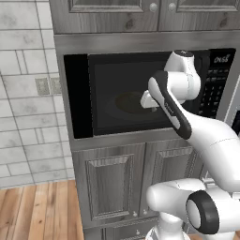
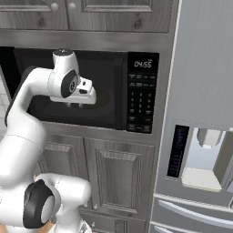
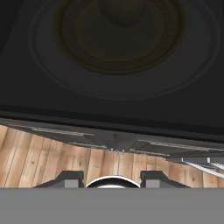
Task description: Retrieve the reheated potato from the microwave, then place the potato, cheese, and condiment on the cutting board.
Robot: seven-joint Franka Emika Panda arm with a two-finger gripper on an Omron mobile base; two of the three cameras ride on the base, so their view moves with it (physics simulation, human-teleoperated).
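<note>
Reaching toward the microwave (image 1: 112,101), the gripper (image 2: 75,105) hangs at its closed door, jaws open and empty. Ahead of the fingertips, the potato (image 3: 124,11) sits dimly on a round plate (image 3: 118,39). Retrieval is barely begun; next it must open the door, advance and grasp.

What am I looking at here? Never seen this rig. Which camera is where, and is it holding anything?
A white robot arm on a driving base faces a built-in microwave in a rendered kitchen. Two pictures come from cameras on the base, behind the arm to its left and right; the third looks along the hand. The door appears closed: the hand view looks through its dark glass at the round turntable with a dim rounded lump, probably the potato. The gripper hangs at the microwave's door, jaws open, holding nothing. A fridge stands to the right.
</note>
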